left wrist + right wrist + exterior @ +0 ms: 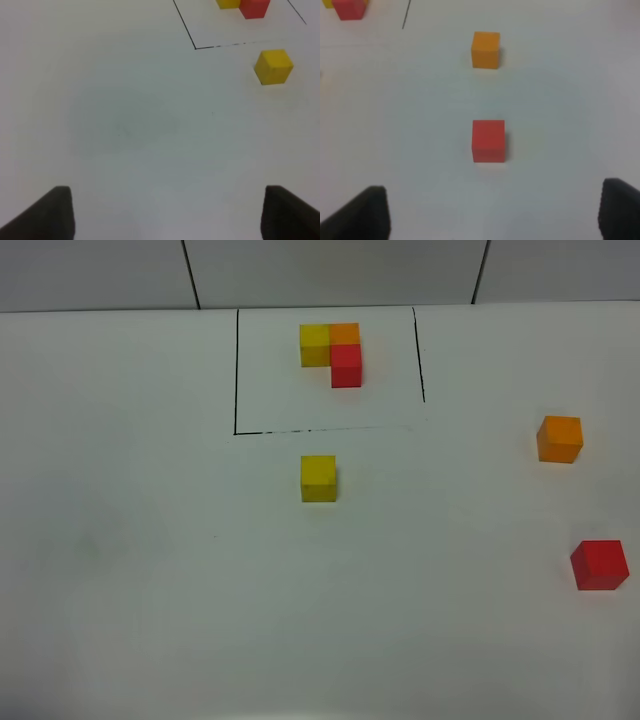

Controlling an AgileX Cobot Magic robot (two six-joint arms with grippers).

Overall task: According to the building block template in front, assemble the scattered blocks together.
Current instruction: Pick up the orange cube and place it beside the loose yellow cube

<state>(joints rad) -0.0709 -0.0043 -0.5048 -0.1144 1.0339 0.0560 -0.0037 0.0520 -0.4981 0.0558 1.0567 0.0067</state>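
1. While neither arm is showing in the high view, the wrist views are showing both hands: the left gripper (pixel 167 191) is hovering over the bare white tabletop (pixel 125 125) with its dark jaws spread wide and empty, and the right gripper (pixel 495 187) is hanging the same way, jaws parted and carrying nothing.
2. The building block template (pixel 331 352), an L-shaped trio of small matte cubes, is sitting at the far middle of the table inside a thin black drawn outline (pixel 236 370). Its yellow cube is touching its orange one, and its red cube is pressing against the orange one's near side.
3. The scattered blocks are lying apart. The small matte yellow cube (pixel 318 478) is resting just outside the outline's near edge. The small matte orange cube (pixel 559 438) is sitting well off to the right. The small matte red cube (pixel 599 564) is lying nearer, close to the right edge.
4. The red cube is sitting straight ahead of the right gripper, with the orange cube beyond it.
5. Judging from this layout, assembly is not yet starting: no two loose cubes are touching, so every pick and join is remaining.
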